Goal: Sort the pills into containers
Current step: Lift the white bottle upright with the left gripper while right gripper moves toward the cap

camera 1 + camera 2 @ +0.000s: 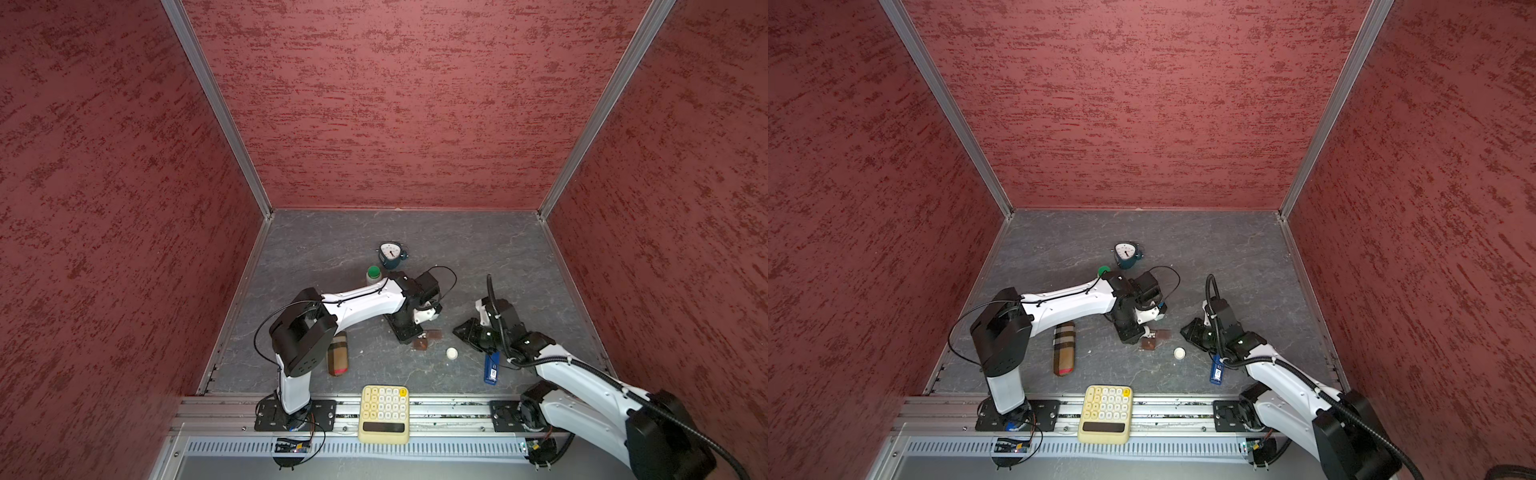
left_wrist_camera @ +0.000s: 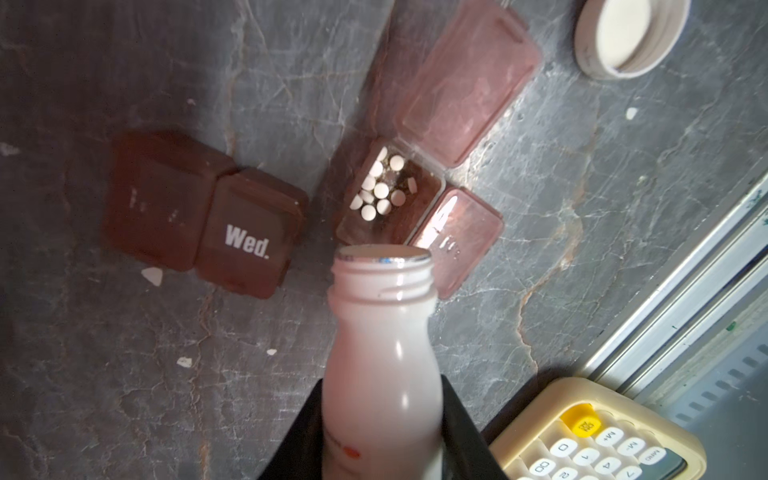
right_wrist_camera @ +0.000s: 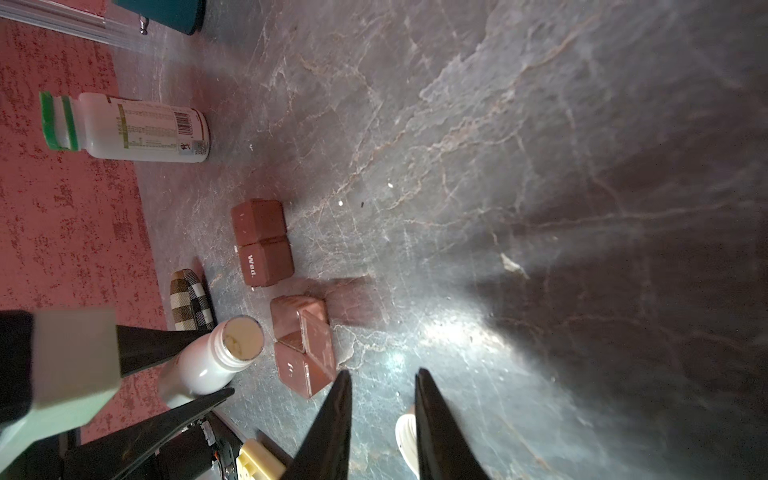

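Evidently light and roll-prone, the pills [image 2: 380, 187] are seen in an open cell of the containers [image 1: 434, 333], lower centre in both top views, better poured from the white bottle [image 2: 382, 353] clamped by the left gripper [image 2: 382, 440] than pinched by the spread, empty right gripper [image 3: 382, 399].

In both top views I look steeply down from high above the front rail, facing the back wall. I sit far enough off to hold the whole table [image 1: 478, 257], both arms and the calculator [image 1: 384, 413]. The pair overlap almost entirely, shifted slightly sideways. My left wrist camera sits close above the table, looking along the white bottle [image 2: 382, 353] at the containers [image 2: 245, 232]. My right wrist camera rides low, looking across the table between the fingers of the right gripper [image 3: 382, 371]. Both wrist views share the containers and that bottle's mouth.
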Action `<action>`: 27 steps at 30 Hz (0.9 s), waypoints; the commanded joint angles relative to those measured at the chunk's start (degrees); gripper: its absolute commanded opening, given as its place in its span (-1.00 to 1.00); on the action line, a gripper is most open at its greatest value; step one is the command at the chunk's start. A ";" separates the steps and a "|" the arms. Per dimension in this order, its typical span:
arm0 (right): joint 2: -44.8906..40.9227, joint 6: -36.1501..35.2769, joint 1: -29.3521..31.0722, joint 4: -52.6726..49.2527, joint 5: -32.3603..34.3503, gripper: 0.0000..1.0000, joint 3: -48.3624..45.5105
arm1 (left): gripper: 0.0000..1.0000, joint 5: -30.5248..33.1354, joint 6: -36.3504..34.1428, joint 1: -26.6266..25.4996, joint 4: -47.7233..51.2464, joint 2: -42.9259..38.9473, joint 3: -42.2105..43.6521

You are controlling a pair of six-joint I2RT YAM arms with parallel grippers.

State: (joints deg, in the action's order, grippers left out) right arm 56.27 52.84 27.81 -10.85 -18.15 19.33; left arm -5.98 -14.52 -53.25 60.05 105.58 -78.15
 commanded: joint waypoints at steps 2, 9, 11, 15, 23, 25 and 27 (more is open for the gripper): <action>-2.00 1.54 -0.66 -1.41 1.80 -0.44 1.00 | -1.00 -0.94 1.10 0.31 -4.52 -3.32 2.70; -4.51 2.14 -0.65 -4.90 3.28 -0.42 2.32 | -1.00 -1.32 2.35 0.56 -10.57 -8.49 8.11; -5.31 1.97 -0.70 -6.50 4.10 -0.41 3.19 | -1.00 -1.15 2.88 0.76 -13.42 -10.58 10.14; -6.08 1.57 -0.67 -9.02 5.27 -0.39 4.61 | -1.00 -1.06 3.95 1.20 -20.42 -15.06 14.81; -5.48 0.87 -0.65 -11.93 6.41 -0.39 7.83 | -1.00 -1.91 5.62 1.28 -34.56 -22.68 23.35; -5.17 0.47 -0.67 -12.67 6.70 -0.38 8.88 | -1.00 -2.09 5.84 1.36 -37.94 -24.41 25.35; -5.04 0.11 -0.65 -13.53 6.95 -0.38 9.78 | -1.00 -2.02 5.90 1.34 -40.82 -26.01 27.14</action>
State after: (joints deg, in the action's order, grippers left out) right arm 51.13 53.74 27.68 -22.41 -13.26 26.70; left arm -7.16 -9.43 -52.29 27.16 81.76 -52.56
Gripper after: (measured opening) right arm 0.310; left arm 0.377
